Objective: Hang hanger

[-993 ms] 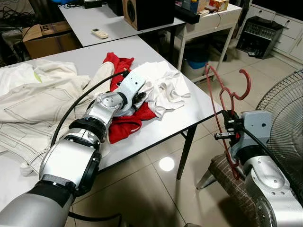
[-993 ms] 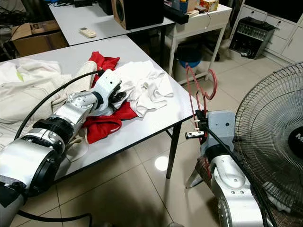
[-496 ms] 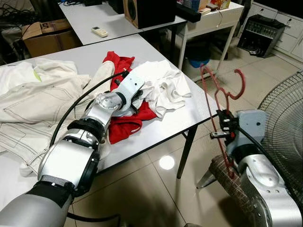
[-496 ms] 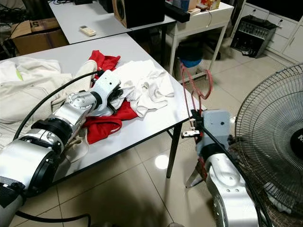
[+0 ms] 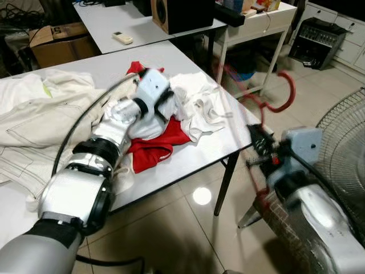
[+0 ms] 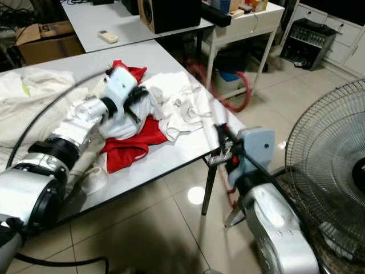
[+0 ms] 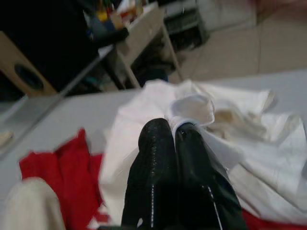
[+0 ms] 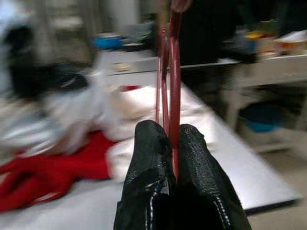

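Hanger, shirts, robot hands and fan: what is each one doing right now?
red hanger: upright, pinched in the right gripper.
right gripper: shut on the hanger, beside the table edge.
left gripper: shut on the white garment.
white garment: crumpled, partly lifted.
red garment: lying flat underneath.
fan: blades not spinning.

The hanger (image 8: pixel 171 72) is dark red, pinched between the black fingers (image 8: pixel 148 158) of the right hand (image 8: pixel 170 143). The left hand (image 7: pixel 175 143) has glossy black fingers too, on a silver arm. The desk (image 5: pixel 188 160) is pale grey, carrying a bright red garment (image 5: pixel 154 151), a white garment (image 5: pixel 197 105) and cream clothing (image 5: pixel 40 114). The floor (image 5: pixel 171 234) is beige tile. A cardboard box (image 5: pixel 57 43) is brown.
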Robot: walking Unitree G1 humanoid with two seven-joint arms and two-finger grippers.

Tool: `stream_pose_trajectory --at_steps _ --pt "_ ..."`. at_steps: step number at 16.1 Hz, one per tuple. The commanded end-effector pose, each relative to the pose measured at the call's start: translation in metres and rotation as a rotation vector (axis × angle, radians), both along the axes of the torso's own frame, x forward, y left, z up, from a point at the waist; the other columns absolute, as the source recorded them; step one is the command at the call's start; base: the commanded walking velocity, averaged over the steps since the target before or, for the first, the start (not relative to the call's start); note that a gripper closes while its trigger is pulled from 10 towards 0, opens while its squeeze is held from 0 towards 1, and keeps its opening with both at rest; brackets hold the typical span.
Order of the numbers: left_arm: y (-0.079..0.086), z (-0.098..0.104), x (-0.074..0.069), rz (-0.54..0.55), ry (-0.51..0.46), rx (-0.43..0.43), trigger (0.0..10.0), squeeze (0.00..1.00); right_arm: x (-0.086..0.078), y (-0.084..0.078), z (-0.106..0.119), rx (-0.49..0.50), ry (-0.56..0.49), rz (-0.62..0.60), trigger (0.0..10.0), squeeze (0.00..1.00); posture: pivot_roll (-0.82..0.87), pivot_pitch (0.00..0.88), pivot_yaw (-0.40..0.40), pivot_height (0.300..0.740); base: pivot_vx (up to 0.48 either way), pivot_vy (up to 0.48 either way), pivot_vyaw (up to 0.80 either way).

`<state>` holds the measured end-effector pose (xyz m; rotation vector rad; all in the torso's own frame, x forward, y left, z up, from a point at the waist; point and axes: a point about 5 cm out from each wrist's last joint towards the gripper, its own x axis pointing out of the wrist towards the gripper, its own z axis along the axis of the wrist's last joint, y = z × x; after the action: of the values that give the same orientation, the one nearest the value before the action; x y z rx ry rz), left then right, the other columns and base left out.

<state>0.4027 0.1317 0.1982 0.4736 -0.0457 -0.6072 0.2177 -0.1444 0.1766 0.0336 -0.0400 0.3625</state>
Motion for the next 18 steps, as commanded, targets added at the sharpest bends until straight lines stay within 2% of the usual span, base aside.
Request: stream_pose_trajectory --at_steps 1,2,3,5,7,10,12,14,15,17,18 --pt "0.001 0.037 0.002 -0.043 -0.15 0.004 0.0 0.0 -0.013 0.005 -0.001 0.003 0.032 0.124 10.0 0.0 -0.11 0.019 0.057 0.74 0.0 0.0 0.0" --pt "0.001 0.043 0.002 -0.047 -0.181 0.003 0.0 0.0 -0.016 0.004 -0.002 -0.005 0.04 0.144 10.0 0.0 -0.11 0.019 0.057 0.74 0.0 0.0 0.0" --pt "0.003 0.057 0.0 -0.058 -0.251 -0.008 0.0 0.0 -0.022 0.004 -0.004 -0.006 0.06 0.174 10.0 0.0 -0.1 0.023 0.06 0.74 0.0 0.0 0.0" --pt "0.001 0.081 -0.012 -0.135 -0.419 0.037 0.0 0.0 -0.033 0.004 -0.007 -0.021 0.091 0.236 10.0 0.0 -0.1 0.027 0.065 0.74 0.0 0.0 0.0" --pt "0.003 0.09 -0.019 -0.146 -0.488 0.048 0.0 0.0 -0.038 0.004 -0.009 -0.029 0.107 0.24 10.0 0.0 -0.09 0.032 0.071 0.74 0.0 0.0 0.0" --pt "0.004 0.079 -0.022 -0.155 -0.427 0.05 0.0 0.0 -0.038 -0.003 -0.014 -0.038 0.121 0.153 10.0 0.0 -0.09 0.031 0.084 0.74 0.0 0.0 0.0" --pt "0.007 0.069 -0.02 -0.119 -0.413 0.127 0.0 0.0 -0.038 -0.012 -0.013 -0.056 0.115 0.093 10.0 0.0 -0.11 0.025 0.103 0.74 0.0 0.0 0.0" --pt "0.011 0.066 -0.017 -0.071 -0.381 0.144 0.0 0.0 -0.041 -0.019 -0.012 -0.062 0.11 0.052 10.0 0.0 -0.12 0.021 0.114 0.74 0.0 0.0 0.0" --pt "0.013 0.062 -0.011 -0.024 -0.316 0.128 0.0 0.0 -0.041 -0.024 -0.011 -0.061 0.101 0.008 10.0 0.0 -0.12 0.021 0.114 0.74 0.0 0.0 0.0" --pt "0.003 0.054 0.0 0.03 -0.13 -0.079 0.0 0.0 -0.038 -0.037 -0.007 -0.027 0.069 -0.142 10.0 0.0 -0.12 0.022 0.109 0.74 0.0 0.0 0.0" --pt "-0.02 0.046 0.003 0.017 -0.01 -0.221 9.8 0.0 -0.034 -0.043 -0.006 -0.001 0.052 -0.217 10.0 0.0 -0.13 0.019 0.108 0.74 0.0 0.0 0.0"
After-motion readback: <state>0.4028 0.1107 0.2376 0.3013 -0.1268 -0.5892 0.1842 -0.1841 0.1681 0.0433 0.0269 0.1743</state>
